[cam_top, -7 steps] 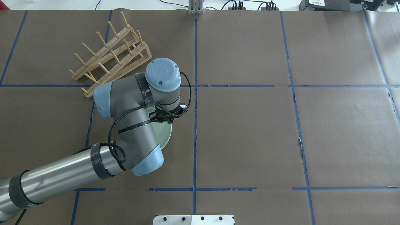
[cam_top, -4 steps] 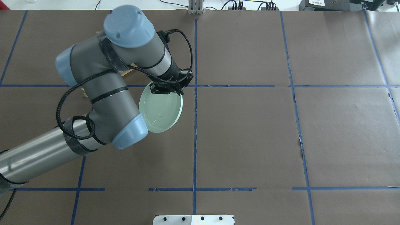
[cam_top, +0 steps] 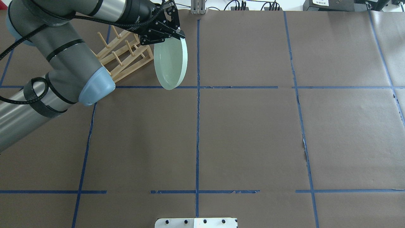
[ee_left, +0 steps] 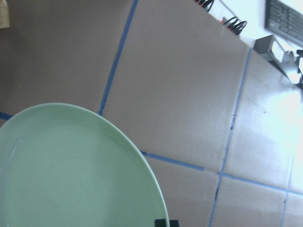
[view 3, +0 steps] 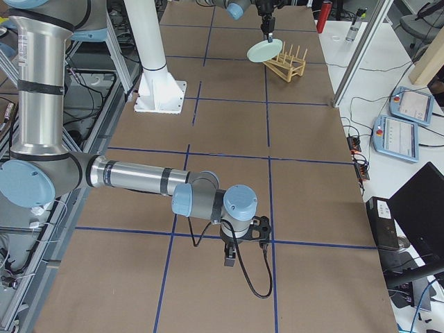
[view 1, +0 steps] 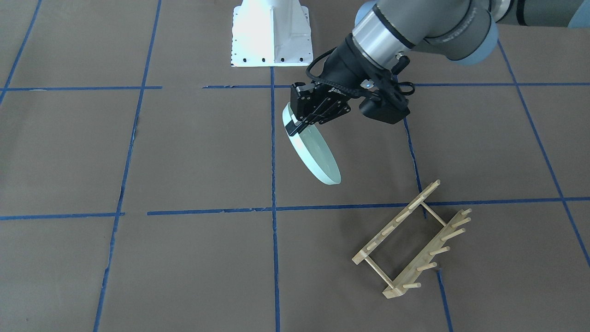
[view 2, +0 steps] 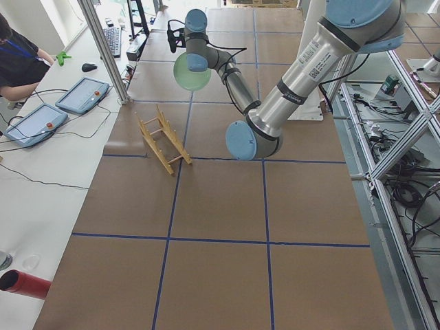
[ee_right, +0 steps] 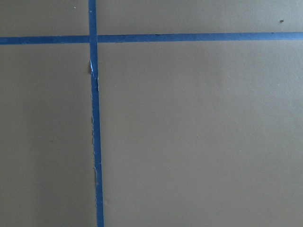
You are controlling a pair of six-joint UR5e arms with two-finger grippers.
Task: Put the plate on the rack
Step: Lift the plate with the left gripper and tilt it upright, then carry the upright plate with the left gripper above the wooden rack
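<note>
My left gripper [cam_top: 174,33] is shut on the far rim of the pale mint-green plate [cam_top: 171,63]. It holds the plate in the air, tipped steeply on edge. The plate hangs just right of the light wooden rack [cam_top: 126,57] in the overhead view and does not touch it. In the front view the gripper [view 1: 294,123] grips the plate [view 1: 317,156] up and to the left of the rack [view 1: 410,249]. The plate fills the lower left of the left wrist view [ee_left: 71,175]. My right gripper [view 3: 229,262] hangs low over the table far from both; I cannot tell whether it is open.
Brown paper with blue tape lines covers the table [cam_top: 253,133]. The white robot base [view 1: 271,34] stands at the near edge. My left arm's elbow [cam_top: 72,63] hangs over the rack's left part. An operator with tablets [view 2: 34,120] sits beyond the far edge.
My left arm has lifted the plate off the table, carried it away from the robot to beside the rack, and tipped it from flat to nearly on edge.
</note>
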